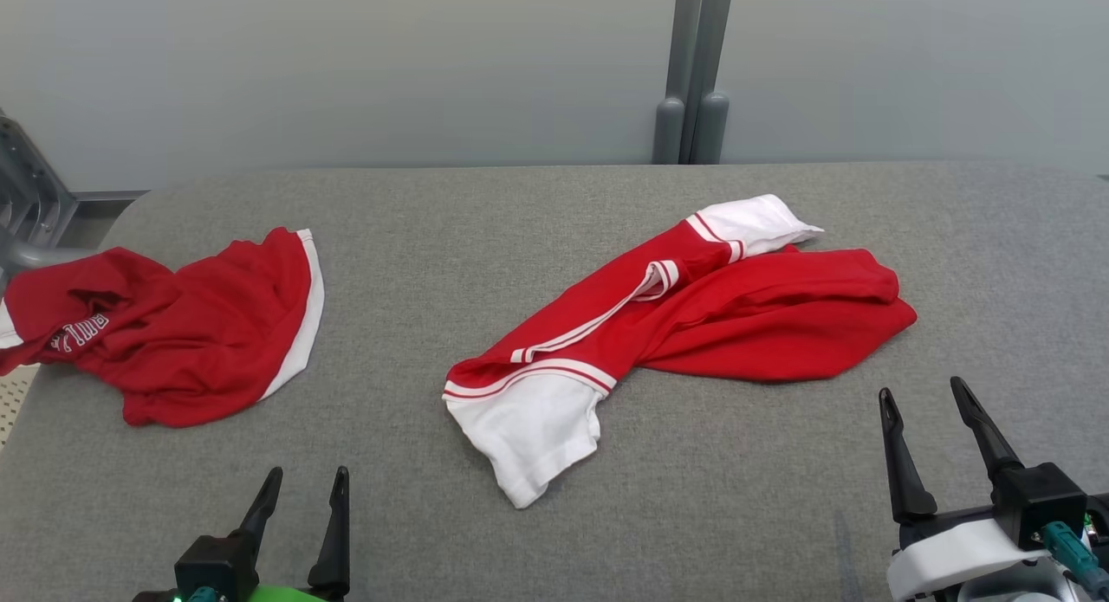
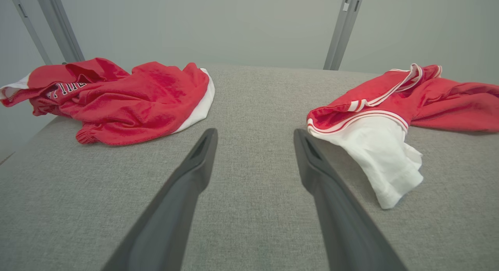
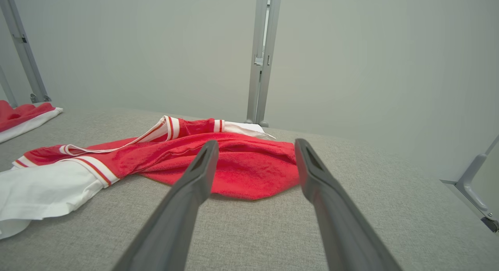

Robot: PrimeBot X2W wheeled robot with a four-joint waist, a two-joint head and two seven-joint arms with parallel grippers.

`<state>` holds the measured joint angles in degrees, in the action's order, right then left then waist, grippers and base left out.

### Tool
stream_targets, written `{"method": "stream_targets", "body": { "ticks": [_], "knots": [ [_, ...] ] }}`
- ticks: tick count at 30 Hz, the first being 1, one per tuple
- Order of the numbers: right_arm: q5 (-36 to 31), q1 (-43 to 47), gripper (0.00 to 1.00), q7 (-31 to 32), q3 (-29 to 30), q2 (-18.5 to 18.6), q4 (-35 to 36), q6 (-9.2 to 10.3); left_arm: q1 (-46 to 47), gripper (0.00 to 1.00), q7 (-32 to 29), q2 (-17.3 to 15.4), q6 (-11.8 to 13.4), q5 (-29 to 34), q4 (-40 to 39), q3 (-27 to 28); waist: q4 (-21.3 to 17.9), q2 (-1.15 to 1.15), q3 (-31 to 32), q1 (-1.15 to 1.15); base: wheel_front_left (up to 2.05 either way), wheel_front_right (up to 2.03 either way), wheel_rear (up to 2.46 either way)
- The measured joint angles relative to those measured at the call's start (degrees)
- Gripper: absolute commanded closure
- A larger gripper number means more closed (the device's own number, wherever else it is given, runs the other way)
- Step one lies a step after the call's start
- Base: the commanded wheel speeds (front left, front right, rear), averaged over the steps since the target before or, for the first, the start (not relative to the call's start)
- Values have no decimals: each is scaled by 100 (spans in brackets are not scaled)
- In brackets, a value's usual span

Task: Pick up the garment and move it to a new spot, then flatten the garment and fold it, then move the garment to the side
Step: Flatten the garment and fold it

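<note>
Head view: grey fabric table (image 1: 554,515), pale wall (image 1: 346,65) behind.
Crumpled garment (image 1: 693,316) centre, red shirt (image 1: 173,333) left; left gripper (image 1: 308,474), right gripper (image 1: 921,388) both spread, empty.

The garment (image 1: 745,316) is bright red with white sleeves, red-and-white stripes banding each sleeve seam and the neckline. The second garment (image 1: 191,325) is red too, with a white edge band and white lettering, perhaps dark-outlined. The table cover (image 1: 554,221) is heathered grey; the wall (image 1: 346,65) pale grey-green.
</note>
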<state>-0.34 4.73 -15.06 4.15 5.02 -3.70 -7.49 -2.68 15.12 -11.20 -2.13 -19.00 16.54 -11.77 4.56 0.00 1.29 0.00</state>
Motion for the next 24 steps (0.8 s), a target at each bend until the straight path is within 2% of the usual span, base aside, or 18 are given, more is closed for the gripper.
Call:
{"method": "stream_targets", "body": {
  "ticks": [9, 24],
  "knots": [
    [-21, 25, 0, 0, 156, 88, -194, 0, -97, 0, 0, 79, -386, 199, 152, 285, -50, 0, 36, 0, 0, 0, 0],
    [34, 80, 0, 0, 376, 14, -421, 0, -108, 0, 1, 186, -516, 354, 199, 489, -93, 0, 11, 0, 0, 0, 0]
  ]
}}
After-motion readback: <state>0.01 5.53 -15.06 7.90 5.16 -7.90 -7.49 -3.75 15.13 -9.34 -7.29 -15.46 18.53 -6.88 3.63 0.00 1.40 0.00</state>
